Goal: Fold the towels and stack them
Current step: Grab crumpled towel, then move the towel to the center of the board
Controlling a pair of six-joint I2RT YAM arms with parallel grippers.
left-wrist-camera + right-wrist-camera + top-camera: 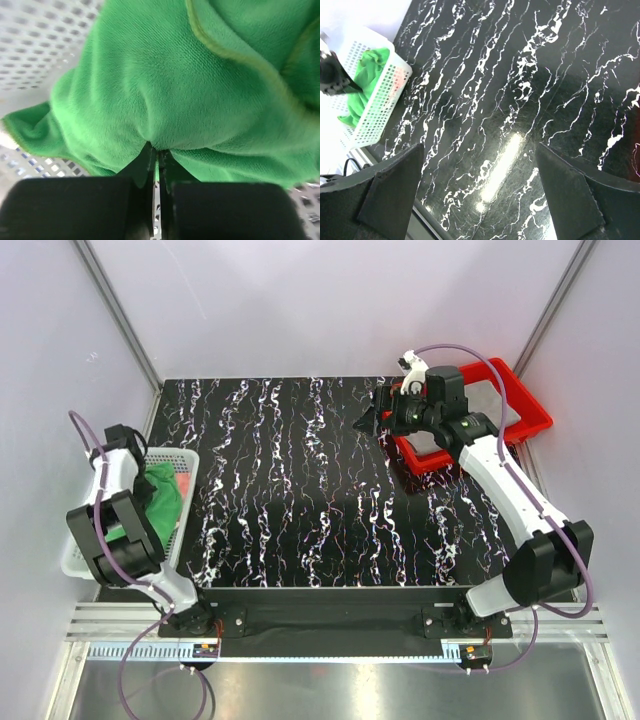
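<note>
Towels in basket table-left; tray far right.

This looks like a robotics lab test cell. Plain white panels on aluminium framing wall in a black marbled table, and two arms are bolted to a slotted rail (cables trailing).

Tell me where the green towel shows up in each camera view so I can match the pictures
Top external: green towel at far left, inside the white lattice basket, beside the left arm.
Left wrist: fills most of the picture, a fold pinched in the shut left gripper.
Right wrist: small, upper left, in the basket.
Shared landmark: the white lattice basket, seen in all three views.
</note>
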